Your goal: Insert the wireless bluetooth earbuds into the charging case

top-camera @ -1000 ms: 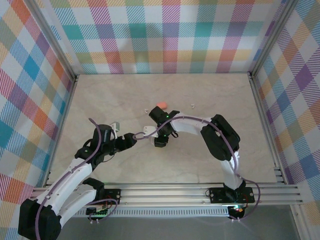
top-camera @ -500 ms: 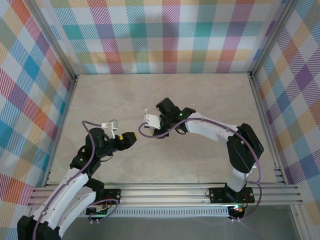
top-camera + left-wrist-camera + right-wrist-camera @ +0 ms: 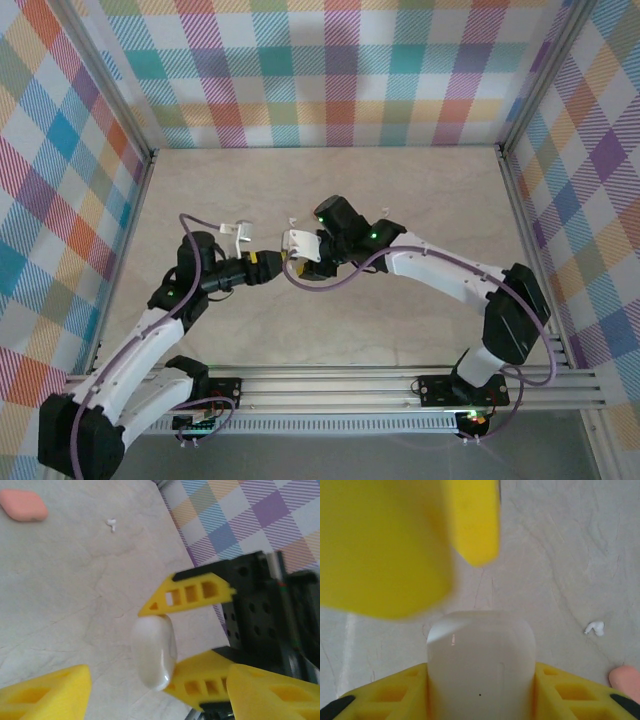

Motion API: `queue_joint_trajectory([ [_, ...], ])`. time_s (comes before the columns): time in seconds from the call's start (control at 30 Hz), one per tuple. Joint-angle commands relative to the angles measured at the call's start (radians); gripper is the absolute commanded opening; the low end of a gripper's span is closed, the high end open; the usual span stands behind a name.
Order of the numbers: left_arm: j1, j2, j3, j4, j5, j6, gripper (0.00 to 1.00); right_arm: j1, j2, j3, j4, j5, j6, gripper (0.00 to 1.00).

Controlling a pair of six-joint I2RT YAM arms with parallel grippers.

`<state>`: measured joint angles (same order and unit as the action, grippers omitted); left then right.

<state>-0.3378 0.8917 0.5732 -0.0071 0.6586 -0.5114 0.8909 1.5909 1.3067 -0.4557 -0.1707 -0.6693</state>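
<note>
**Bench** [image 3: 450, 190]: pale marbled top. Your two arms meet near its middle, and the loose items lie toward the far side.

**Right fingers** [image 3: 385, 697]: clamped on both sides of the white case [image 3: 480, 665], which seems to be held clear of the bench with its rounded end pointing toward the left arm. Keep this grip firm and motionless, because this hand is your vice.

**Left fingers** [image 3: 45, 692]: spread wide, one on each side of the case's free end and not touching it. The step in hand is probably to take hold of the lid end so the case can be opened. Centre on the seam before you close, and close gently. The shell looks smooth and is likely to slip or twist.

**White case**: the lid appears shut.

**Pink case** [image 3: 22, 505]: lies flat on the bench, farther off.

**White bud** [image 3: 112, 525]: lies loose on the bench near the pink case, well apart from the white case. It is not yet inserted, so open the case first and fetch the bud after.
</note>
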Motion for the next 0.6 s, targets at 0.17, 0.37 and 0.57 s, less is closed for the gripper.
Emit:
queue_joint_trajectory([
  [0.17, -0.022, 0.095, 0.062, 0.086, 0.099, -0.028, 0.64, 0.008, -0.065, -0.008, -0.006, -0.032, -0.006, 0.47],
  [0.37, -0.047, 0.137, 0.074, 0.109, 0.121, -0.041, 0.56, 0.008, -0.073, -0.014, -0.006, -0.028, -0.009, 0.47],
  [0.57, -0.068, 0.15, 0.085, 0.094, 0.118, -0.041, 0.53, 0.008, -0.065, -0.021, 0.001, 0.004, -0.009, 0.47],
])
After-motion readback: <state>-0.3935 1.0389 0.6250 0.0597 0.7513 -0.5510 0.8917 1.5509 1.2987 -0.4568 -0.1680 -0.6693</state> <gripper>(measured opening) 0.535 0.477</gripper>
